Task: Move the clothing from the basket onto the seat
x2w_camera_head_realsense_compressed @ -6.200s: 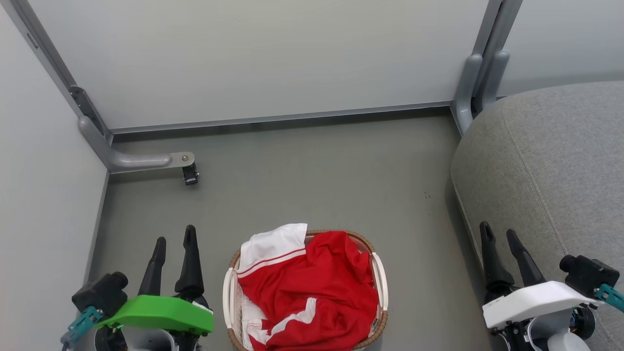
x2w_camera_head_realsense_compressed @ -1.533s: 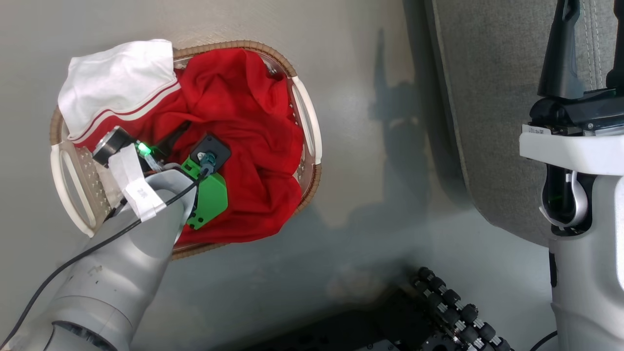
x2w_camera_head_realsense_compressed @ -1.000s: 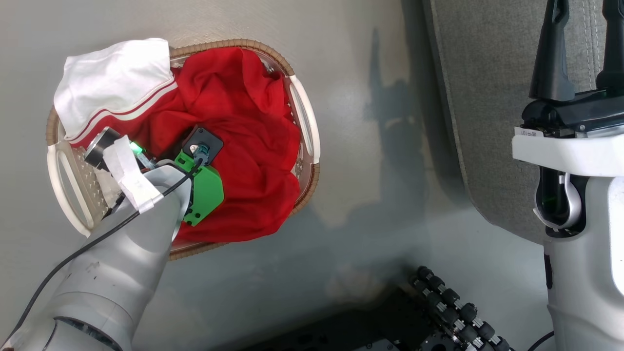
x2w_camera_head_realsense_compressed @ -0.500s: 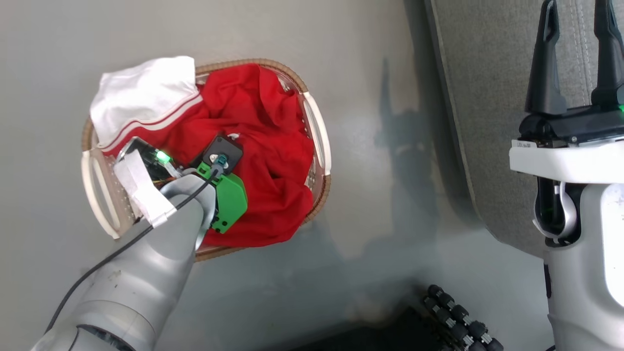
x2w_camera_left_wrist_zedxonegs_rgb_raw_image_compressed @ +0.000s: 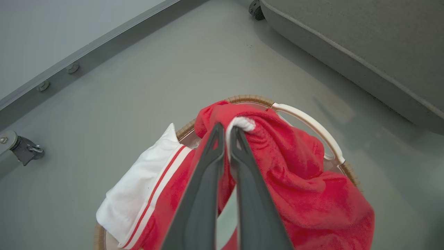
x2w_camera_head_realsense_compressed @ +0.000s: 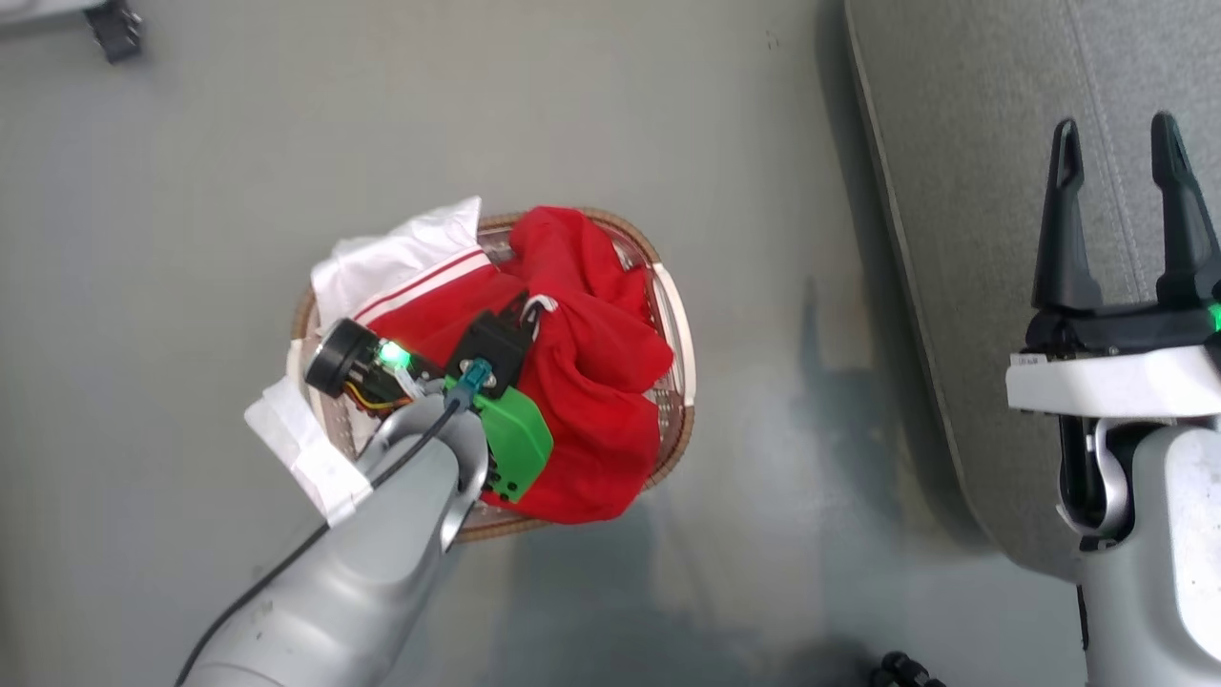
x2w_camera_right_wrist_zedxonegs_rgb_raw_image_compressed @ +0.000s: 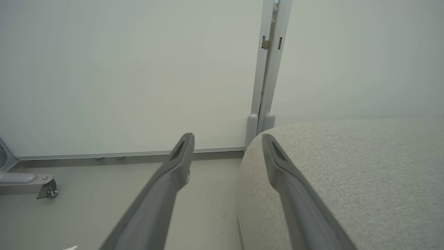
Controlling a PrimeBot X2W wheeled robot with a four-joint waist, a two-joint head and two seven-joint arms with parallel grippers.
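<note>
The red clothing (x2w_camera_head_realsense_compressed: 591, 382) with its white panel and stripe trim bulges out of the brown-rimmed basket (x2w_camera_head_realsense_compressed: 679, 334) on the floor. My left gripper (x2w_camera_left_wrist_zedxonegs_rgb_raw_image_compressed: 227, 133) is shut on a bunched fold of the clothing (x2w_camera_left_wrist_zedxonegs_rgb_raw_image_compressed: 295, 166), pinching red fabric and a white edge, with the cloth pulled up above the basket (x2w_camera_left_wrist_zedxonegs_rgb_raw_image_compressed: 308, 121) rim. In the head view the left gripper (x2w_camera_head_realsense_compressed: 530, 310) is mostly hidden by its wrist. My right gripper (x2w_camera_head_realsense_compressed: 1118, 143) stands open over the grey seat (x2w_camera_head_realsense_compressed: 963, 143), fingers apart and holding nothing; the right gripper (x2w_camera_right_wrist_zedxonegs_rgb_raw_image_compressed: 227, 140) hovers at the rounded edge of the seat (x2w_camera_right_wrist_zedxonegs_rgb_raw_image_compressed: 347, 166).
Pale partition walls (x2w_camera_right_wrist_zedxonegs_rgb_raw_image_compressed: 138, 69) with a grey post (x2w_camera_right_wrist_zedxonegs_rgb_raw_image_compressed: 265, 76) close the far side. A castor foot (x2w_camera_head_realsense_compressed: 113, 19) sits at the upper left on the grey floor (x2w_camera_head_realsense_compressed: 286, 143). Open floor lies between basket and seat.
The left gripper has come down and shut on the clothing in the basket. The head camera has shifted, so basket and seat sit higher and further left in the picture.
</note>
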